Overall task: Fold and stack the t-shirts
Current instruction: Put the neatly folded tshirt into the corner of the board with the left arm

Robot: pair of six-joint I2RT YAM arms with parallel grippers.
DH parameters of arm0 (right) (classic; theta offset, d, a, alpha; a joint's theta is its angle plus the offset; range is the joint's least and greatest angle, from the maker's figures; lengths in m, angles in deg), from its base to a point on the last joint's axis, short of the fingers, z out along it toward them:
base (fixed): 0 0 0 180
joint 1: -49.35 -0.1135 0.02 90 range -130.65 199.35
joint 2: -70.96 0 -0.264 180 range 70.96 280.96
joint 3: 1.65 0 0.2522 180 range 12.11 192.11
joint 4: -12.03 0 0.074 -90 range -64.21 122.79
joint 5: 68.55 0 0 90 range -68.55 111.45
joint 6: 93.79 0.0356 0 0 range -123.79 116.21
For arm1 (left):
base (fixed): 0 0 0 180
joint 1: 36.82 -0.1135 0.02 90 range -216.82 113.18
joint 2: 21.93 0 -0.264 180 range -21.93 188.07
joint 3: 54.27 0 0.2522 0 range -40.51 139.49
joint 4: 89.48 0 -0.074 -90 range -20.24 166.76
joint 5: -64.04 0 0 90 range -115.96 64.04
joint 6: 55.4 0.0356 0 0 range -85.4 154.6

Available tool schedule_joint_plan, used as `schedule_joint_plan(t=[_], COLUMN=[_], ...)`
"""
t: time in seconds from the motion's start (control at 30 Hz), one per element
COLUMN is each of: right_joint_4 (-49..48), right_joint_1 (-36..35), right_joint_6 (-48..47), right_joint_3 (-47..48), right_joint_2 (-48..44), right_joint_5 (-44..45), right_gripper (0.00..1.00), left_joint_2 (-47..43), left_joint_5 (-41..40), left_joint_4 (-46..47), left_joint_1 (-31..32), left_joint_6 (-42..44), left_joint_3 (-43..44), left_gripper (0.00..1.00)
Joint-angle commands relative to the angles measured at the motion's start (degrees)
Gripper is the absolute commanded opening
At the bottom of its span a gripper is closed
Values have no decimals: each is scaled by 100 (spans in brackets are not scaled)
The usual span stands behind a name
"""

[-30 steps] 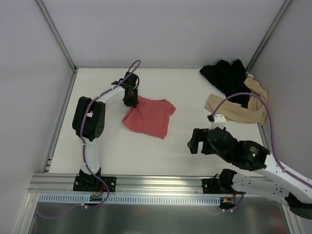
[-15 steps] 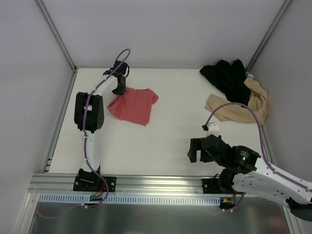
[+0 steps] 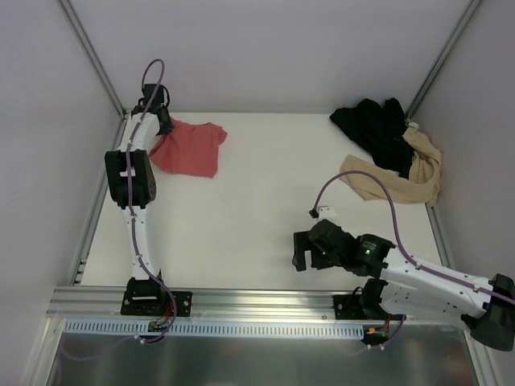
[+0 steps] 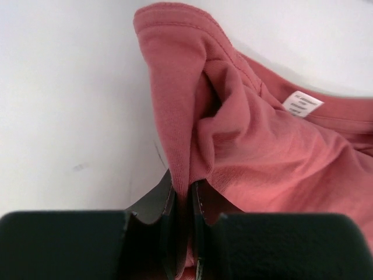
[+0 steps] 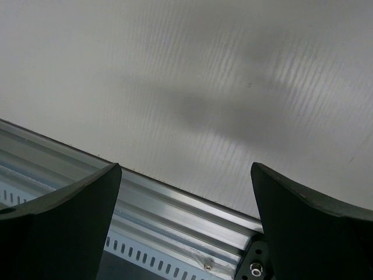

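Left gripper (image 3: 160,123) is sitting at the far-left corner of the table (image 3: 265,217), jaws closed tight on a bunched edge of the coral-red t-shirt (image 3: 191,149). The left wrist view is showing the fold of cloth pinched between the fingers (image 4: 175,201), with the collar hem and a white label (image 4: 304,104) lying just beyond.

The shirt is lying folded but a little rumpled, its body spreading rightward from the grip. The black t-shirt (image 3: 374,129) and beige t-shirt (image 3: 390,183) are heaped together at the far-right corner, well apart from it and not yet folded.

Right gripper (image 3: 302,251) is hanging near the front rail, jaws wide apart and holding nothing; only bare table and rail are showing between its fingers.

Judging the step as laying down the red shirt as the base of the stack. To do it well:
- bring the pinched edge right down onto the table before letting go
- open the jaws fully, since the cloth is wedged deep between them
- lift straight up, so the fold is not being dragged open
- mind the wall and frame post beside the wrist
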Motion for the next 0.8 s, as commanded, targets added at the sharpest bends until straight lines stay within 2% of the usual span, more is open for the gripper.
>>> schedule_joint_plan(t=[0.0, 0.27, 0.57, 0.77], right_joint_4=[-502, -537, -432, -476], right_joint_1=[15, 6, 15, 15], right_joint_6=[120, 163, 242, 278], right_joint_3=[-26, 0, -18, -9], right_joint_2=[167, 466, 650, 887], right_joint_5=[-205, -257, -354, -486], right_gripper=[99, 99, 100, 99], left_joint_2=[28, 590, 907, 1004], left_joint_5=[292, 107, 108, -41], left_joint_4=[521, 1015, 1506, 1849], left_joint_1=[-175, -369, -773, -844], left_joint_6=[10, 608, 775, 1310], left_joint_3=[606, 1414, 1556, 1547], left_gripper=[0, 0, 0, 0])
